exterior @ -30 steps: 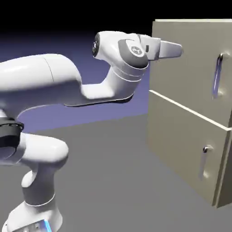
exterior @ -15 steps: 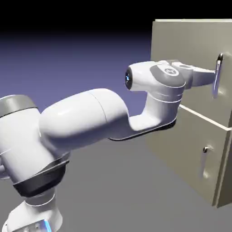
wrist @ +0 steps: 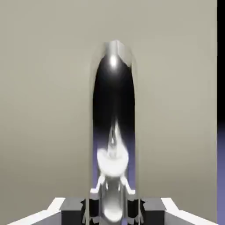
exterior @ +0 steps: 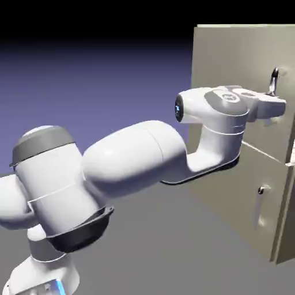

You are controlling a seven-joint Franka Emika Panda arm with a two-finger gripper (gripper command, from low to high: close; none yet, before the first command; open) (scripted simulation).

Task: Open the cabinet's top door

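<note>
The beige cabinet [exterior: 201,167] stands at the exterior view's right, and its top door [exterior: 230,63] is slightly ajar. My gripper [exterior: 275,108] is pressed up to the door's vertical silver handle [exterior: 273,78]; only the bar's upper end shows above the hand. In the hand view the handle [wrist: 113,110] runs up the middle of the door panel [wrist: 44,110]. Its lower part sits between my grey fingertips [wrist: 93,205], and the gripper [wrist: 113,207] is shut on it.
Below the top door is the shorter lower panel [exterior: 242,184] with its small handle [exterior: 261,204]. The white arm [exterior: 138,155] stretches from the lower left across the grey table [exterior: 150,242] to the cabinet front.
The arm has swung in from well short of the cabinet to the top door's handle. The hand settled slightly lower on the bar, and the jaws closed on it.
</note>
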